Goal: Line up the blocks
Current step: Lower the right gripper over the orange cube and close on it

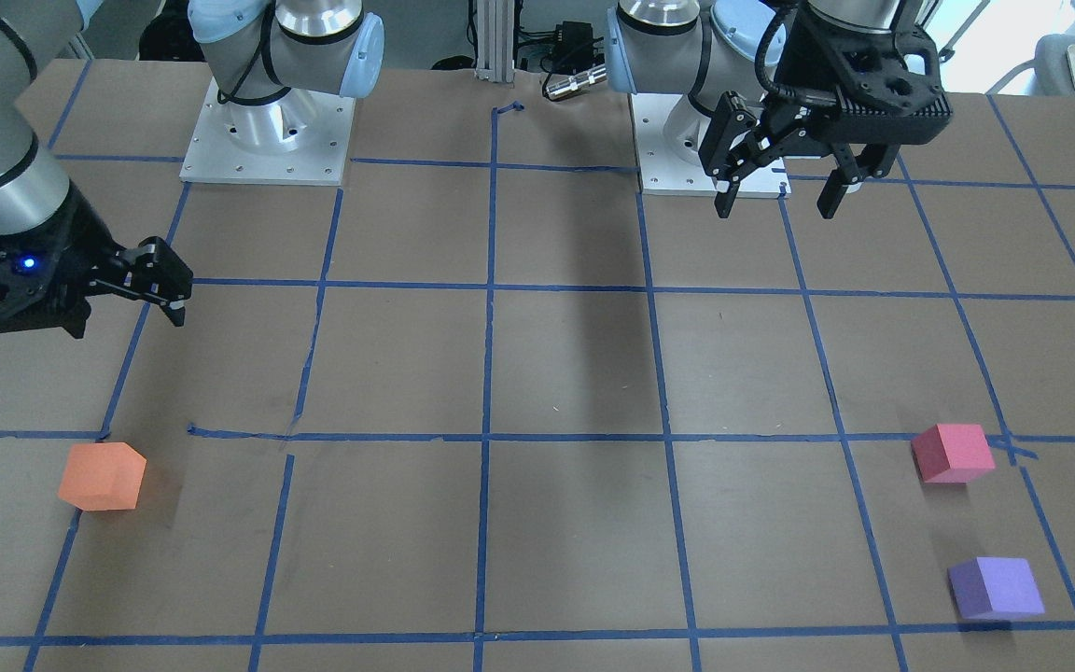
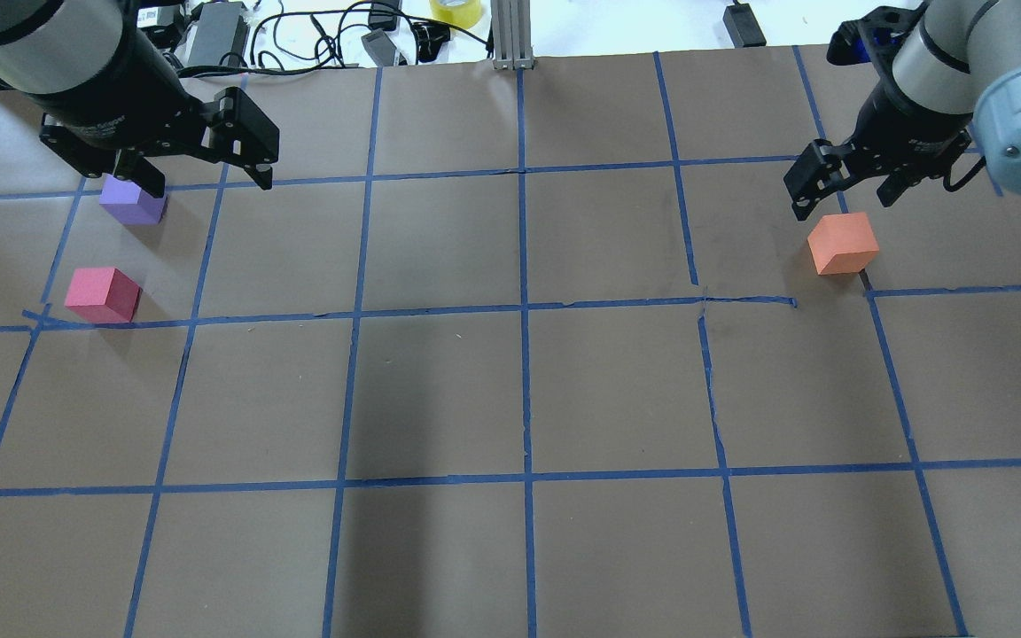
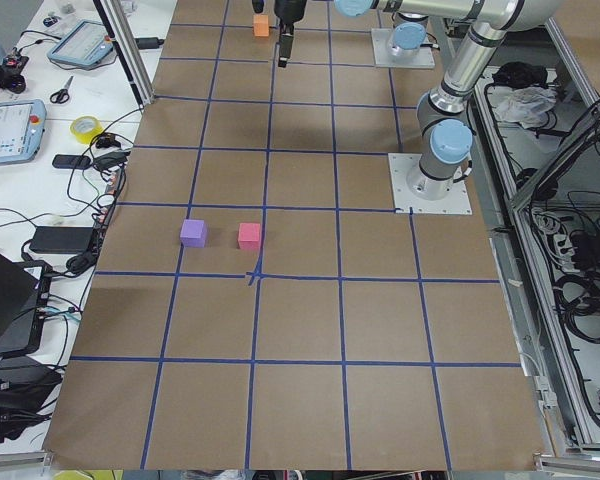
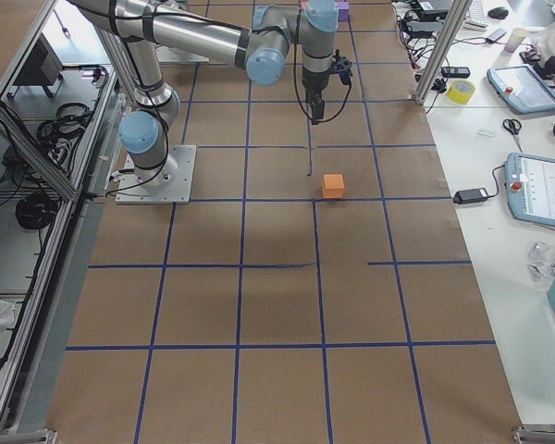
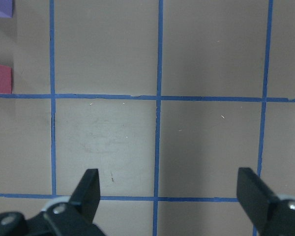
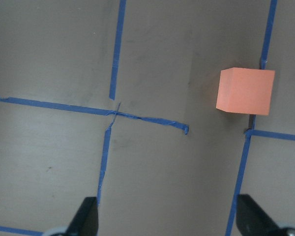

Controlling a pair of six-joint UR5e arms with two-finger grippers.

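Observation:
The orange block [image 2: 843, 244] sits on the robot's right side of the table, also in the front view [image 1: 104, 476] and the right wrist view [image 6: 246, 91]. The pinkish-red block [image 2: 103, 294] and the purple block [image 2: 132, 204] sit apart on the robot's left side, also in the front view, pinkish-red [image 1: 953, 453] and purple [image 1: 995, 588]. My left gripper [image 2: 209, 177] is open and empty, held high; both blocks lie at its wrist view's left edge, pinkish-red [image 5: 0, 78] and purple. My right gripper [image 2: 840, 202] is open and empty, above the table beside the orange block.
The brown table bears a grid of blue tape [image 2: 524, 310]. The two arm bases [image 1: 267, 140] stand at the robot's edge. An aluminium post [image 2: 510, 35], cables and a tape roll [image 2: 455, 11] lie past the far edge.

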